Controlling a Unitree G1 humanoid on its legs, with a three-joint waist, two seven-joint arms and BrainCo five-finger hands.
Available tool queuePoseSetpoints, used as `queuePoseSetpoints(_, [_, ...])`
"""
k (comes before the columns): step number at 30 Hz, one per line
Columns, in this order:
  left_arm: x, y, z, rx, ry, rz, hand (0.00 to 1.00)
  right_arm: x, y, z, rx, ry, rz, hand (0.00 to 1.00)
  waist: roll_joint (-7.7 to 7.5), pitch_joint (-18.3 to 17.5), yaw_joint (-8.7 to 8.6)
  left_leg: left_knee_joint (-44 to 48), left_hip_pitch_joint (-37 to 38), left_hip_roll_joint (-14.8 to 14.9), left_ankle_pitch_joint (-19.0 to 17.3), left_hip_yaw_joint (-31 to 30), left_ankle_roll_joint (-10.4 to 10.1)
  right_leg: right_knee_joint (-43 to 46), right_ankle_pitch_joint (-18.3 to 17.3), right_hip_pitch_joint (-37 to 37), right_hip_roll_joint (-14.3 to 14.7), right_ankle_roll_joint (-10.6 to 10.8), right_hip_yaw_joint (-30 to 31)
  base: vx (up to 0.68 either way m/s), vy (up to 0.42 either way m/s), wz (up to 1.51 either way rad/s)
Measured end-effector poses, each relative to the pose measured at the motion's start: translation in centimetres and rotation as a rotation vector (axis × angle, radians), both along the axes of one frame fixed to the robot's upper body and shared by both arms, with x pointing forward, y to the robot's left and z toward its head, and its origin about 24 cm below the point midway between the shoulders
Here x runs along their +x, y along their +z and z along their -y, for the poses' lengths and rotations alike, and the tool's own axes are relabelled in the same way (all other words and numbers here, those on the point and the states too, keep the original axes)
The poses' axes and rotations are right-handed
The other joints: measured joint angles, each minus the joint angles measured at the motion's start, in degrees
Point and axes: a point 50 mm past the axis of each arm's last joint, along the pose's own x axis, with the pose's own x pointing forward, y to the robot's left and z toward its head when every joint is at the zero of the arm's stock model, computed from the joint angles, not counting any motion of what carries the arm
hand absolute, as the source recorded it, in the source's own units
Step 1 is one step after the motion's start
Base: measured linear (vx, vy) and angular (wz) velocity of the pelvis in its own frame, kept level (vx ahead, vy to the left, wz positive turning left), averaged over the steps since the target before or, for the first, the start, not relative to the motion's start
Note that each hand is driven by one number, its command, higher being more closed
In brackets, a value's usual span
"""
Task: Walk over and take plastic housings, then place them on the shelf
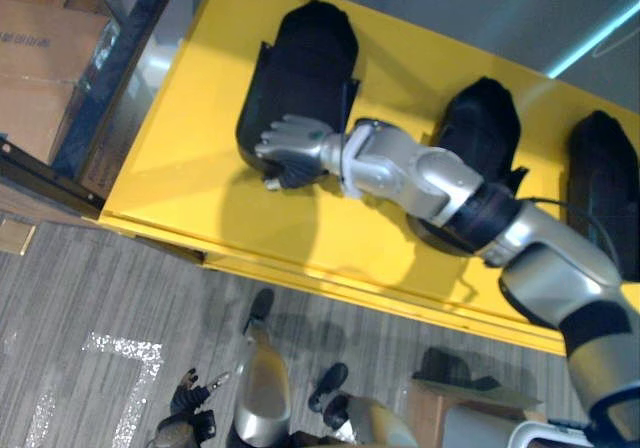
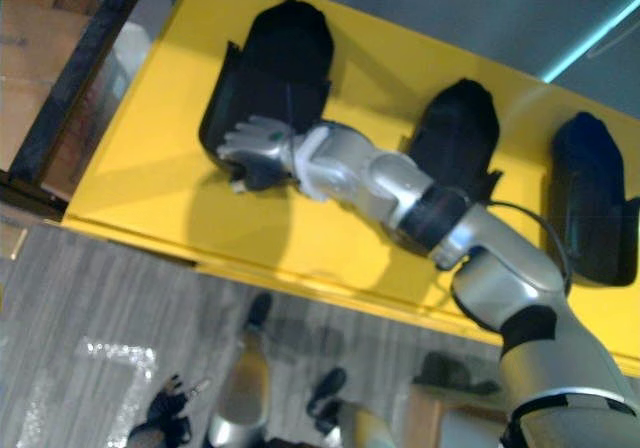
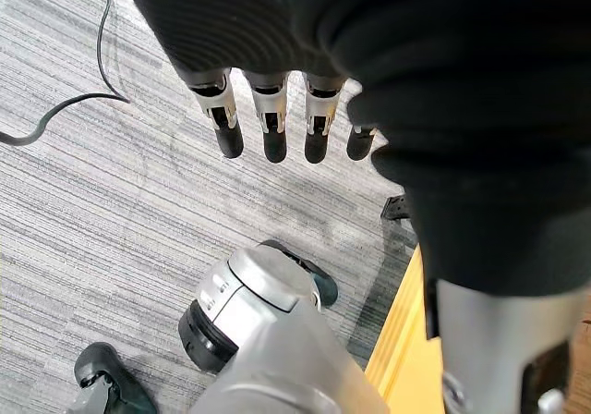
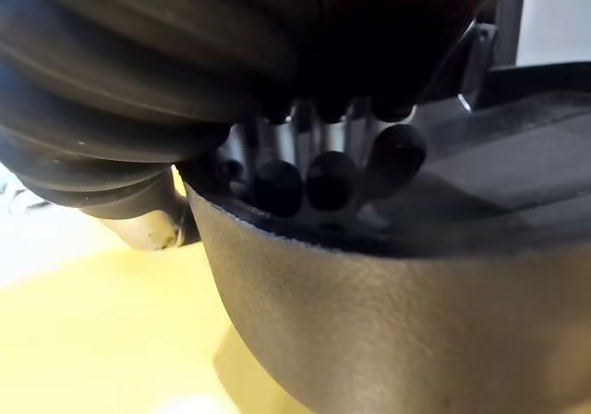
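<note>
The plastic housing (image 1: 305,58) we care about is the leftmost of three black shells lying on the yellow tabletop (image 1: 180,168), open side up, with its thin wall standing as a rim. We judge it light and stiff, a hollow moulding with a slightly grained skin. It should not crush, but it could swing or slip if pinched only at one edge. The near rim looks like the sensible hold, wall between fingers and thumb, with the lift kept level. The right hand (image 1: 295,148) is there now. In the right wrist view its fingers (image 4: 328,178) hook over the rim into the hollow, and we read it as clamped on that wall. The middle housing (image 1: 485,118) and the far housing (image 1: 600,178) lie well apart along the top, the arm crossing the middle one. The left hand (image 3: 268,118) hangs over the grey floor (image 3: 111,211), fingers straight and holding nothing.
</note>
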Motion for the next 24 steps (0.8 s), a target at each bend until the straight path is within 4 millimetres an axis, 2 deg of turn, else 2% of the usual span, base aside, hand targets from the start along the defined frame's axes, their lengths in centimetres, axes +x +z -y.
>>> queuePoseSetpoints(2, [0.0, 0.0, 0.2, -0.003, -0.007, -0.001, 0.0, -0.1, 0.0, -0.3, 0.013, -0.001, -0.011, 1.0, -0.02, -0.01, -0.01, 0.0, 0.02, 0.01, 0.0, 0.0, 0.0, 0.03, 0.0, 0.0, 0.0, 0.0, 0.0, 0.0, 0.0, 0.0])
queuePoseSetpoints(3, [0.0, -0.1, 0.2, -0.004, -0.007, -0.002, 0.0, -0.1, 0.0, -0.5, 0.024, -0.008, -0.022, 0.0, -0.03, -0.02, 0.0, 0.0, 0.02, 0.02, 0.0, 0.0, 0.0, 0.04, 0.0, 0.0, 0.01, 0.0, 0.0, 0.0, 0.0, 0.0])
queuePoseSetpoints(10, [0.0, -0.1, 0.3, -0.001, -0.013, -0.005, 0.0, -0.3, -0.3, -1.3, 0.049, -0.013, -0.049, 0.0, -0.26, -0.16, -0.01, 0.0, 0.03, -0.03, -0.01, 0.04, 0.02, 0.07, -0.01, 0.0, -0.06, 0.0, 0.0, 0.0, 0.0, 0.0])
queuePoseSetpoints(17, [0.0, -0.1, 0.3, 0.001, -0.013, -0.003, 0.0, -0.3, -0.8, -1.6, 0.064, -0.008, 0.0, 0.0, -1.76, -1.14, -0.23, -0.01, 0.14, -0.07, -0.03, 0.18, 0.03, 0.03, -0.01, 0.06, -0.13, 0.0, 0.08, 0.0, 0.0, 0.0])
queuePoseSetpoints(20, [0.0, 0.0, 0.2, 0.011, -0.006, 0.008, 0.0, -0.2, -0.4, -1.2, 0.075, -0.009, 0.073, 0.0, -1.94, -1.37, -0.51, -0.02, 1.07, -0.1, -0.15, 0.39, 0.14, -0.37, 0.03, 1.0, -0.15, 0.03, 0.22, 0.0, 0.0, 0.0])
queuePoseSetpoints(23, [0.1, 0.4, -0.2, 0.039, 0.011, 0.051, 0.0, -0.3, 1.1, -0.1, 0.125, -0.005, 0.144, 0.0, -2.73, -3.7, -1.44, -0.02, 1.02, 0.01, -0.41, 0.83, 0.22, -2.06, 0.38, 1.02, 0.14, 0.07, 0.74, -0.01, -0.004, -0.09])
queuePoseSetpoints(24, [0.0, 0.5, -0.4, 0.055, 0.02, 0.064, 0.0, -0.6, 2.1, 0.5, 0.157, -0.002, 0.178, 0.0, -3.09, -4.84, -1.91, -0.02, 1.19, 0.15, -0.61, 1.66, 0.21, -2.71, 0.84, 0.98, 0.24, 0.09, 1.53, 0.02, 0.007, -0.31])
